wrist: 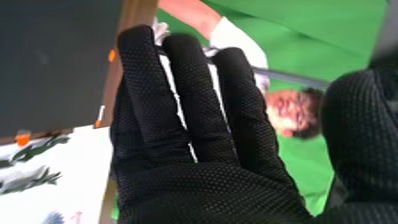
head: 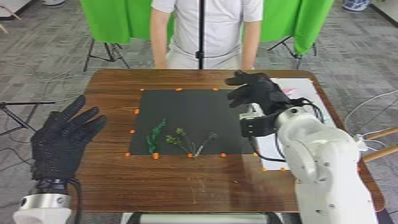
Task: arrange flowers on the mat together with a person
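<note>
Greenery is what the mat bears: one leafy green stem and, just beside it, a thin budded sprig, both lying near the mat's edge closest to me. I judge the arranging to be in its early part, since the far half of the mat is bare and other pieces lie off it on the white sheet: dark leafy sprigs and something pink, likely a bloom. Those probably remain for me or the person to place. My right hand is up by the mat's right edge, fingers straight and slightly parted, thumb well away from them, nothing in their grasp. My left hand is beside the mat, fingers extended and loosely spread, empty too. I find no label or writing I can read.
</note>
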`<state>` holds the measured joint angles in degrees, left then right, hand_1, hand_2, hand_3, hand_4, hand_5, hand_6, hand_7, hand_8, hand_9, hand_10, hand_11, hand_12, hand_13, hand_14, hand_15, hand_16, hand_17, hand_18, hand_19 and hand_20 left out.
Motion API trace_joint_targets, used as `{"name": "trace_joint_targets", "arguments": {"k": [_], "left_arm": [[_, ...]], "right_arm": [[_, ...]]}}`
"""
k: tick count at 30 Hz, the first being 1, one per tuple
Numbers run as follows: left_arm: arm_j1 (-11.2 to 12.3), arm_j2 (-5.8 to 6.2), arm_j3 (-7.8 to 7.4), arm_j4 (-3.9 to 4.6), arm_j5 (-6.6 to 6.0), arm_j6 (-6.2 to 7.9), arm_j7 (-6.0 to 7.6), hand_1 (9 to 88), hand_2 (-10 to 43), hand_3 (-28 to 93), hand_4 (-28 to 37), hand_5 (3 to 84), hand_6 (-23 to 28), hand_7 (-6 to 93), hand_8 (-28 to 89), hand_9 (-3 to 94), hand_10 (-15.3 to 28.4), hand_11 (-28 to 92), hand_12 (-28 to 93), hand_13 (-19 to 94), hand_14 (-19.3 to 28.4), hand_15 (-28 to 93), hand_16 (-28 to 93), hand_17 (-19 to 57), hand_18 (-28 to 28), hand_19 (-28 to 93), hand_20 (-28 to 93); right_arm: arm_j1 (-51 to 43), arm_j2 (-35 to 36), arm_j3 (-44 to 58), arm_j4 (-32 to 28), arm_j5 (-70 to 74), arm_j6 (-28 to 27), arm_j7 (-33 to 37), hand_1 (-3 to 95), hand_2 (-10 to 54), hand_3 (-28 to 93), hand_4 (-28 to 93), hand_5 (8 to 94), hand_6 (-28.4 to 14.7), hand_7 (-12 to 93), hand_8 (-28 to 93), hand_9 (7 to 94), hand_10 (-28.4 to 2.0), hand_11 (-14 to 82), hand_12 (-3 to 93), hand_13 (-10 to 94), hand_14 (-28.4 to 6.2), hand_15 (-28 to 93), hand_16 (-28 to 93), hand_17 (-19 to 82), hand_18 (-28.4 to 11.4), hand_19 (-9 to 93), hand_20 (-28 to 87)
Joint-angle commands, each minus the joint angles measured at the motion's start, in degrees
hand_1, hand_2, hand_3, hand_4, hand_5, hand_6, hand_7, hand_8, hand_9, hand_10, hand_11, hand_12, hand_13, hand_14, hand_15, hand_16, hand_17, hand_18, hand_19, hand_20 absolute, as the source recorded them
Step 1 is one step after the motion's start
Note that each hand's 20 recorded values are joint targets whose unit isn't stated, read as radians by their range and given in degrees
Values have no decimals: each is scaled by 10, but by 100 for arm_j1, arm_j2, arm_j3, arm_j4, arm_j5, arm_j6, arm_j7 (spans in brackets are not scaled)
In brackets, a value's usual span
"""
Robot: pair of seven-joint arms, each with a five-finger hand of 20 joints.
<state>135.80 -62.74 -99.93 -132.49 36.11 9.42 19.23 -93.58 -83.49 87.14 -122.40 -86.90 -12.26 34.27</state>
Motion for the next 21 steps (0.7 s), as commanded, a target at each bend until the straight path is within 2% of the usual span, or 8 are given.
{"name": "trace_joint_targets", "arguments": {"k": [1, 4, 7, 8, 10, 13, 16, 21], "left_arm": [[146, -43, 66, 91, 301, -137, 110, 191, 98, 748, -283, 370, 88, 87, -87, 364, 210, 209, 95, 307, 284, 472, -106, -50, 283, 719, -205], [125, 11, 207, 153, 371, -93, 249, 185, 96, 749, -283, 357, 77, 85, -87, 353, 200, 192, 94, 292, 278, 444, -97, -63, 269, 658, -116], [97, 108, 387, 202, 266, -3, 426, 180, 92, 751, -283, 336, 57, 88, -92, 342, 188, 177, 93, 278, 265, 410, -85, -72, 259, 615, -71], [77, 126, 443, 219, 288, 23, 459, 179, 92, 751, -283, 333, 53, 89, -94, 339, 186, 173, 94, 276, 264, 403, -77, -75, 254, 605, -52], [39, 78, 471, 243, 414, -62, 384, 177, 91, 754, -283, 329, 50, 88, -95, 336, 182, 169, 93, 273, 262, 398, -78, -77, 251, 593, -39], [-2, -42, 428, 242, 619, -137, 233, 175, 90, 755, -283, 323, 45, 87, -94, 331, 180, 165, 95, 266, 259, 395, -78, -80, 249, 571, 7], [-22, -89, 341, 237, 608, -206, 271, 174, 89, 757, -283, 321, 44, 87, -94, 331, 179, 165, 95, 265, 258, 393, -77, -81, 248, 569, 13], [30, -83, 172, 219, 601, -215, 360, 174, 89, 756, -283, 321, 44, 90, -94, 344, 188, 183, 102, 272, 264, 424, -76, -74, 257, 594, 39]], "right_arm": [[-1407, 103, 1001, -156, 3232, -226, -821, 196, 64, 740, -283, 544, -19, 114, -122, 574, -184, 149, 112, 483, -214, 417, 69, 75, -197, 577, 94], [-1811, 65, 1156, -264, 3472, -81, -1043, 183, 70, 746, -283, 505, -9, 112, -125, 533, -181, 126, 112, 446, -222, 375, 81, 59, -199, 540, 111], [-2019, -5, 1209, -308, 3544, -102, -1221, 171, 73, 748, -283, 474, -1, 109, -123, 508, -181, 109, 111, 425, -224, 338, 87, 54, -198, 519, 121], [-2033, -19, 1198, -296, 3558, -119, -1287, 167, 73, 751, -283, 464, 0, 107, -123, 500, -181, 103, 111, 420, -226, 328, 93, 52, -198, 509, 125], [-2066, -114, 1216, -311, 3476, -180, -1358, 164, 74, 749, -283, 447, 5, 102, -120, 488, -180, 93, 111, 409, -224, 307, 99, 48, -196, 494, 128], [-2125, -264, 1238, -342, 3356, -211, -1494, 159, 78, 746, -283, 433, 9, 103, -121, 476, -178, 85, 112, 402, -225, 293, 108, 44, -196, 483, 134], [-2088, -304, 1299, -336, 3425, -227, -1501, 155, 80, 747, -283, 430, 10, 104, -121, 473, -178, 85, 113, 399, -226, 287, 114, 44, -195, 478, 138], [-2086, -249, 1388, -334, 3432, -154, -1516, 152, 84, 745, -283, 427, 11, 106, -121, 471, -177, 86, 115, 399, -226, 286, 124, 41, -196, 474, 146]]}}
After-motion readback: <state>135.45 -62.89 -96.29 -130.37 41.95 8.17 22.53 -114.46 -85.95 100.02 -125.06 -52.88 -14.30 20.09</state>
